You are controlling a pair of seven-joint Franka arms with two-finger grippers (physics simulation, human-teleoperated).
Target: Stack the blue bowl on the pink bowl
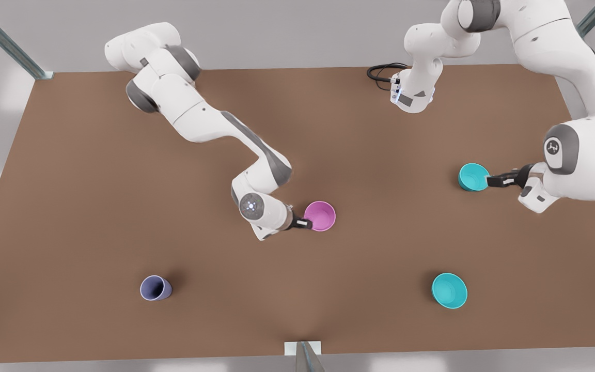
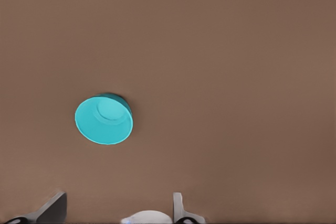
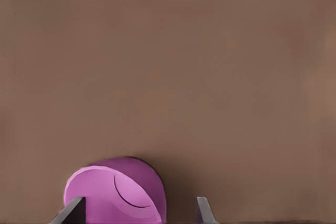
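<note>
The pink bowl (image 1: 321, 215) (image 3: 113, 192) stands upright near the table's middle. My right gripper (image 1: 305, 224) (image 3: 136, 212) is open at its rim on the front view's left side. One finger (image 3: 68, 211) is over the bowl's inside and the other is outside its wall. The blue bowl (image 1: 473, 177) (image 2: 103, 119) sits upright at the front view's right. My left gripper (image 1: 491, 180) (image 2: 115, 211) is open beside it with nothing between its fingers. In the left wrist view the bowl lies apart from the fingertips.
A second teal bowl (image 1: 449, 291) sits toward the near edge on the front view's right. A lavender-blue cup (image 1: 155, 288) stands near the front edge on the left. The brown table (image 1: 96, 181) has bare surface between the bowls. A black cable (image 1: 380, 72) loops at the back.
</note>
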